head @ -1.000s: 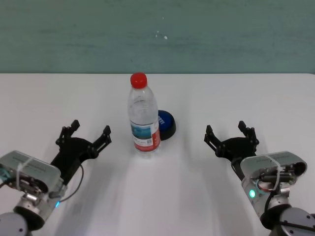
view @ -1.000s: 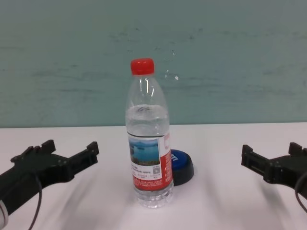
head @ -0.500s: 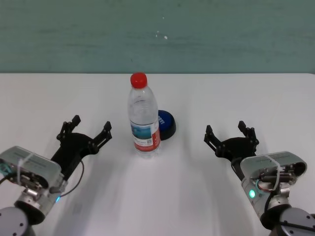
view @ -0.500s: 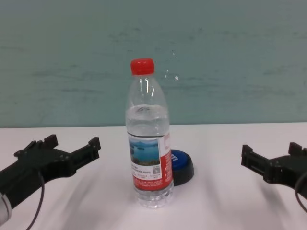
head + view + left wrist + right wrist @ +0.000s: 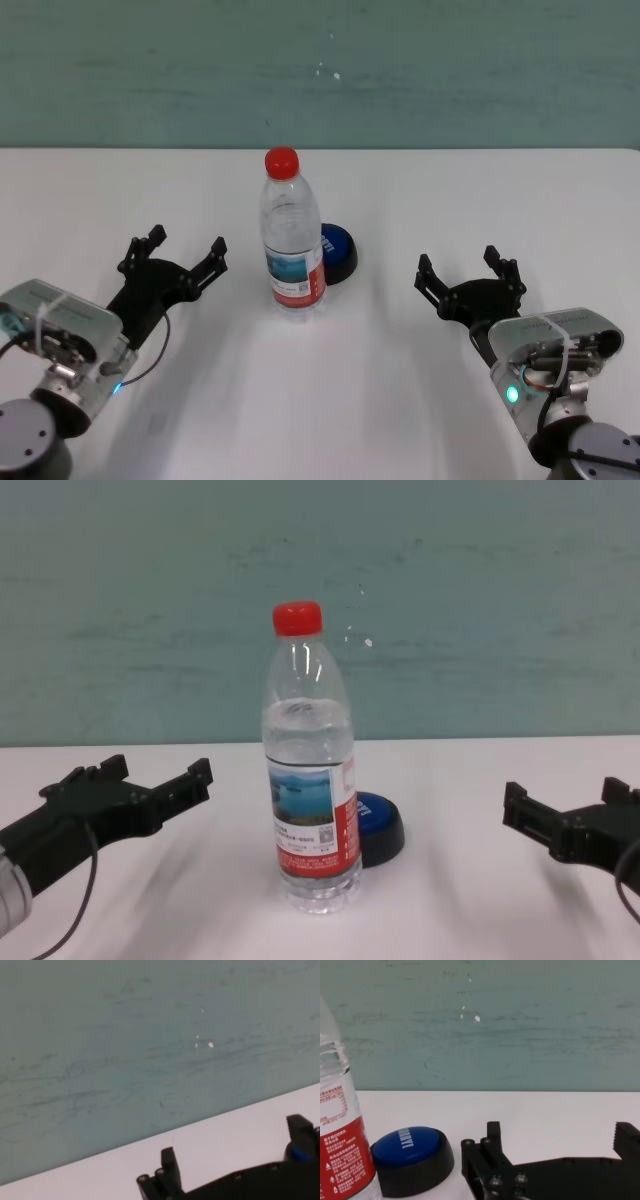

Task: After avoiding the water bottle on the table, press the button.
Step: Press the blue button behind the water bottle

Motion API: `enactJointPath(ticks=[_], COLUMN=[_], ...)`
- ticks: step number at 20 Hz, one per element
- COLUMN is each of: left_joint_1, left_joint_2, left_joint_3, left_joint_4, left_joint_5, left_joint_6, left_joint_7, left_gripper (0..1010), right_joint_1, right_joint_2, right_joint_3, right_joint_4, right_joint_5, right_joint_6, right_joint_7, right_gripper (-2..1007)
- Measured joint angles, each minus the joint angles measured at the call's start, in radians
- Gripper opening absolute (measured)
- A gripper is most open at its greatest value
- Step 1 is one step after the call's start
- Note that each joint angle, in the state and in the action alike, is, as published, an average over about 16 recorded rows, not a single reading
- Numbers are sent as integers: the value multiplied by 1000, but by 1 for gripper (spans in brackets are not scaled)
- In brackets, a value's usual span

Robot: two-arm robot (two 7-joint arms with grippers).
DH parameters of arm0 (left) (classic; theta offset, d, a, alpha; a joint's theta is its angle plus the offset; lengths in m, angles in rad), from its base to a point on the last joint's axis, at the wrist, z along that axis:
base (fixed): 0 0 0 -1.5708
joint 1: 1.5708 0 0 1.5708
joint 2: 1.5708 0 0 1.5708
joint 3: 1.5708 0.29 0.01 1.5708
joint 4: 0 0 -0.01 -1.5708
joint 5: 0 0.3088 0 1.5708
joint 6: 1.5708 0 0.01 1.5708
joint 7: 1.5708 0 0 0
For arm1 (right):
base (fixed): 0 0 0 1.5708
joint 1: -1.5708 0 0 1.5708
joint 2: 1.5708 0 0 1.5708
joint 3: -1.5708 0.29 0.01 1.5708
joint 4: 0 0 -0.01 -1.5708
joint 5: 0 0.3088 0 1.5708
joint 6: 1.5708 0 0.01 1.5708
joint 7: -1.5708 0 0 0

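Note:
The water bottle (image 5: 292, 240) stands upright at the middle of the white table (image 5: 400, 400); it also shows in the chest view (image 5: 308, 780) and the right wrist view (image 5: 340, 1135). The blue button (image 5: 338, 252) sits right behind it, to its right, partly hidden by it; it shows in the chest view (image 5: 380, 825) and both wrist views (image 5: 412, 1157). My left gripper (image 5: 182, 255) is open and empty, left of the bottle, also in the chest view (image 5: 150, 783). My right gripper (image 5: 470, 272) is open and empty, well right of the button.
A teal wall (image 5: 320, 70) runs along the table's far edge. The left wrist view shows only the wall (image 5: 150, 1035), a strip of table, the fingertips (image 5: 167, 1167) and a bit of the blue button.
My left gripper has moved forward and a little toward the bottle. The right arm, bottle and button have not moved.

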Motion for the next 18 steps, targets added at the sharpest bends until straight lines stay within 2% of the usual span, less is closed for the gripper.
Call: enactJointPath(ticks=[10,18], left_joint_1=[-62,-106], left_joint_2=[7,13], left_joint_3=[19,40], left_joint_4=[51,88], left_joint_5=[-27,-41], left_joint_6=[20,17], left_joint_7=[-30,-49], left_gripper=[1010,1010], right_joint_1=[0,0], right_joint_2=[0,0], right_joint_3=[0,0], right_joint_4=[0,0], right_joint_5=[0,0], right_joint_6=[0,0], right_joint_7=[0,0], right_gripper=[1004,1004])
